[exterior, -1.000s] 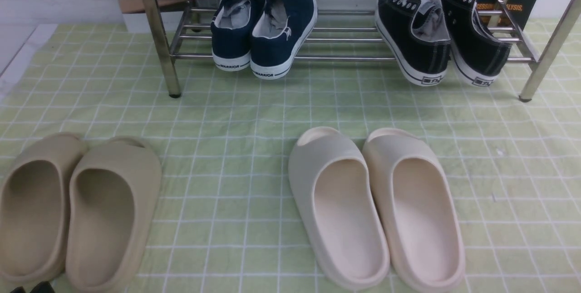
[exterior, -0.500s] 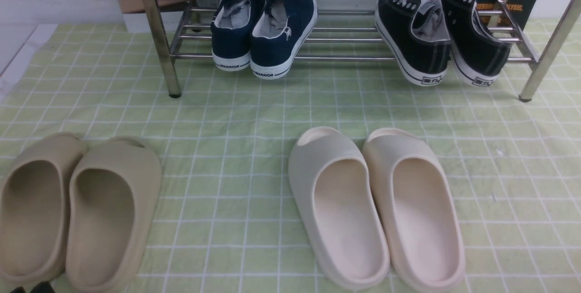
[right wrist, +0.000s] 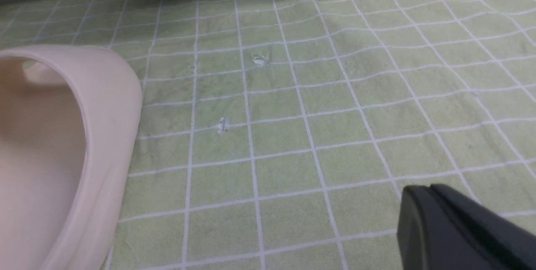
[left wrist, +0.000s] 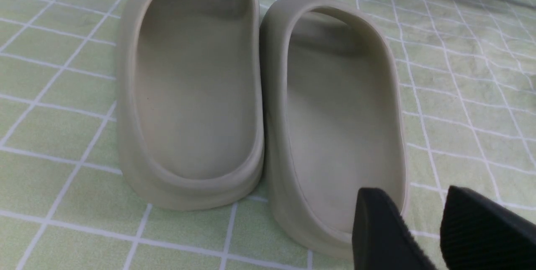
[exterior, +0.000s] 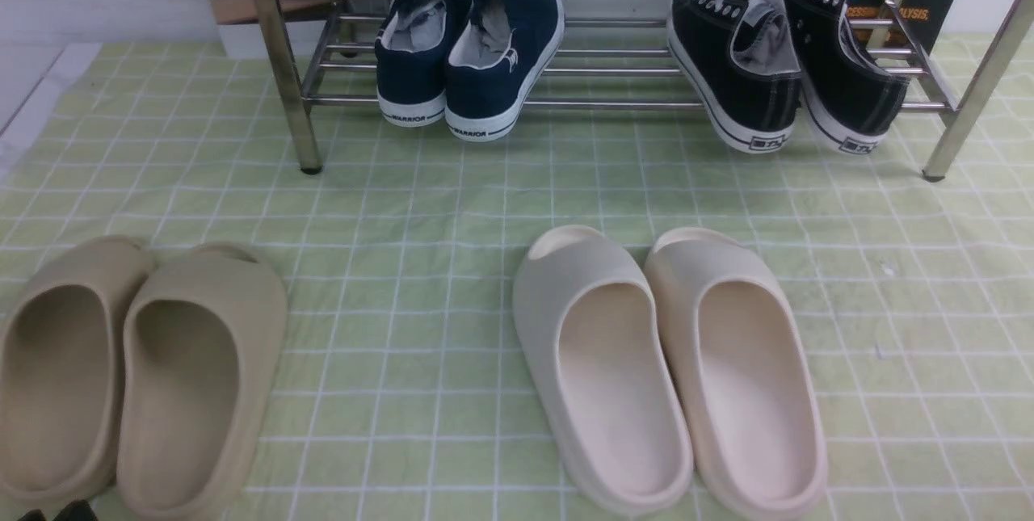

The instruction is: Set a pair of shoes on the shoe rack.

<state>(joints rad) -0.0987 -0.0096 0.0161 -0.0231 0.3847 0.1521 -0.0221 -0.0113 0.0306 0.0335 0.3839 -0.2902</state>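
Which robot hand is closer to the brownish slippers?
The left. The left gripper hangs open right at the heel of the tan slides. The right gripper is shut over bare cloth beside the cream slides.

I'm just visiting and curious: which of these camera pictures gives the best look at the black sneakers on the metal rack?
The front view: both black sneakers show there, heels toward the camera, resting on the shoe rack at its right end. Neither wrist view shows them; each shows mostly the green checked cloth, one or two slides and a rack foot.
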